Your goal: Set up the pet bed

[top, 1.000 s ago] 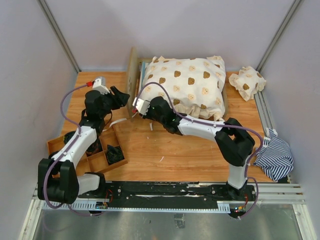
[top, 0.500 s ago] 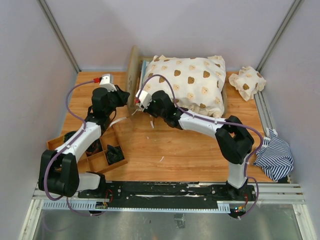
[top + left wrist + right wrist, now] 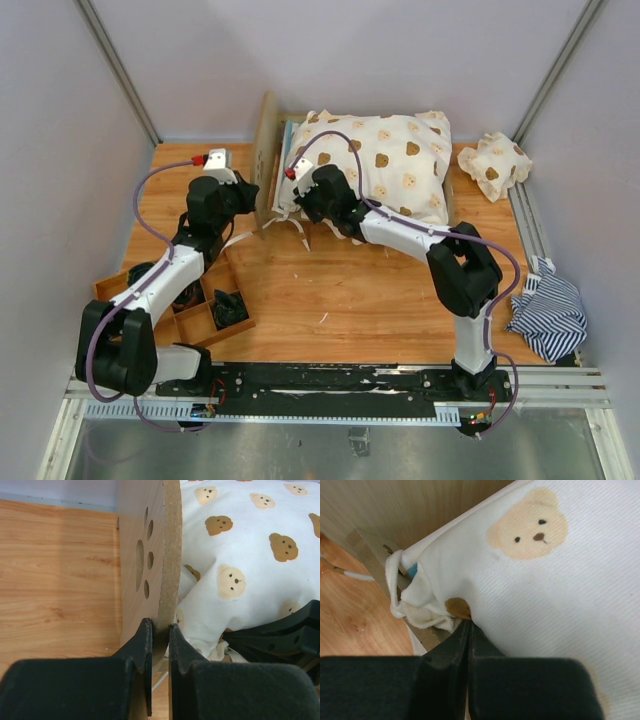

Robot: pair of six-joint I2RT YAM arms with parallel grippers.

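Note:
The pet bed stands at the back of the table, its plywood headboard (image 3: 265, 150) with paw-print cutout (image 3: 145, 555) upright on the left. A cream bear-print cover (image 3: 375, 170) lies bunched over it; a sliver of blue striped mattress (image 3: 412, 570) shows at the corner. My left gripper (image 3: 160, 630) is shut on the headboard's edge. My right gripper (image 3: 468, 627) is shut on the cover's edge (image 3: 457, 607) at the near left corner of the bed.
A small bear-print pillow (image 3: 495, 163) lies at the back right. A blue striped cloth (image 3: 550, 310) hangs off the right edge. A wooden compartment tray (image 3: 185, 300) with dark items sits at the front left. White ties (image 3: 300, 235) trail from the cover.
Both grippers have moved toward the bed. The left one closed in on the headboard and now clamps it; the right one moved back and slightly right, carrying the cover's edge to the bed's corner.

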